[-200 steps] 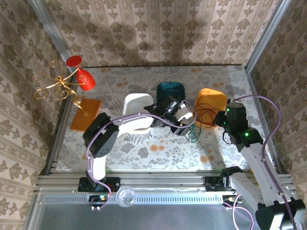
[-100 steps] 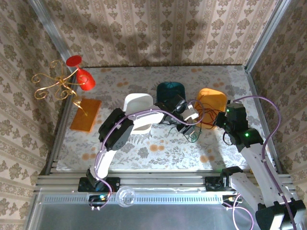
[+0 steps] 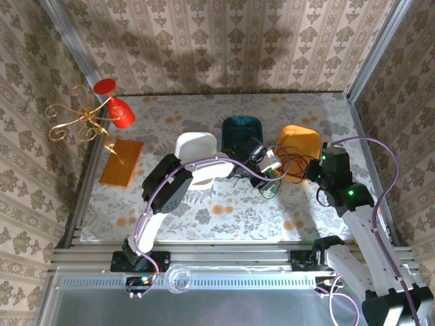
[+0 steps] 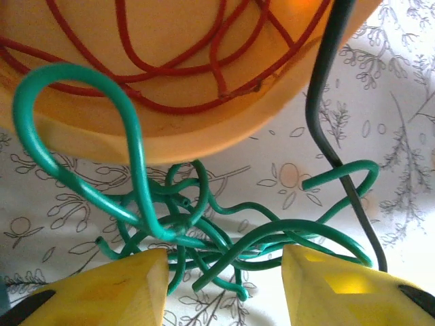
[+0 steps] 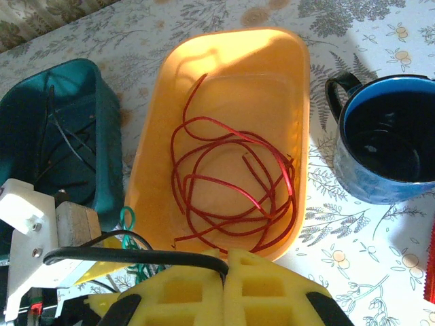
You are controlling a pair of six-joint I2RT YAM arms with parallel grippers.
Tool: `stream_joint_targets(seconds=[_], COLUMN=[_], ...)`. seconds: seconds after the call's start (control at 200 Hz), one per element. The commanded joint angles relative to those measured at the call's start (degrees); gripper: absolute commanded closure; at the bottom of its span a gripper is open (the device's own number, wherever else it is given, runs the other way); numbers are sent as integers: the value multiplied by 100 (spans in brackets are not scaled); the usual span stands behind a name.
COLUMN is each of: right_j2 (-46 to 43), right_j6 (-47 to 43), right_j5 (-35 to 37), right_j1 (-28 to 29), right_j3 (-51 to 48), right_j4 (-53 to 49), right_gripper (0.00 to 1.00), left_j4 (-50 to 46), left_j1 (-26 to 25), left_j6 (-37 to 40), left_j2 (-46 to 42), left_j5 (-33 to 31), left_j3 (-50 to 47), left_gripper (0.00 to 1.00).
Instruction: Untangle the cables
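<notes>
Left gripper (image 4: 224, 261), jaws half-spread, straddles the green cable (image 4: 138, 170) tangle at lower centre, poised to pinch it. Right gripper (image 5: 226, 272), closed, apparently holds the dark cable (image 5: 136, 256) in a slack bend, freeing the green. Red cable (image 5: 234, 138) lies coiled in the orange bin (image 5: 224, 54), frame centre.

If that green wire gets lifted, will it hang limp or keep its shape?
The green wire probably keeps its kinks: its loop holds an arch. Thin, so likely light; it may drag the dark cable crossing it.

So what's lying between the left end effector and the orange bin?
The tangled green cable, one loop rising in front of the orange bin's wall. The left wrist view shows it.
</notes>
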Motion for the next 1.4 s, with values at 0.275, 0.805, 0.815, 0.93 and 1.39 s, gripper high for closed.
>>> stream_joint_targets(seconds=[0.275,0.805,0.815,0.93,1.39], right_j2=[-58,-299,-299,-194,277], right_j6=[-52,-317,-328,-508,-334], right_j5=[-39,-92,-75,235,227], right_j1=[29,29,29,29,29], right_j3=[63,1160,1197,1644,2610], right_j4=[-141,-113,-101,89,2077], right_gripper=[98,99,99,99,100], left_j4=[605,775,777,779,948], left_j1=[-219,83,84,130,248], left_j6=[-67,-379,-391,-554,-856], left_j2=[120,-1706,-1734,-1992,-2213], left_j5=[-838,-754,-766,-920,-1077], left_j3=[-194,-2564,-2608,-3024,-3492], left_gripper=[92,100,100,100,100])
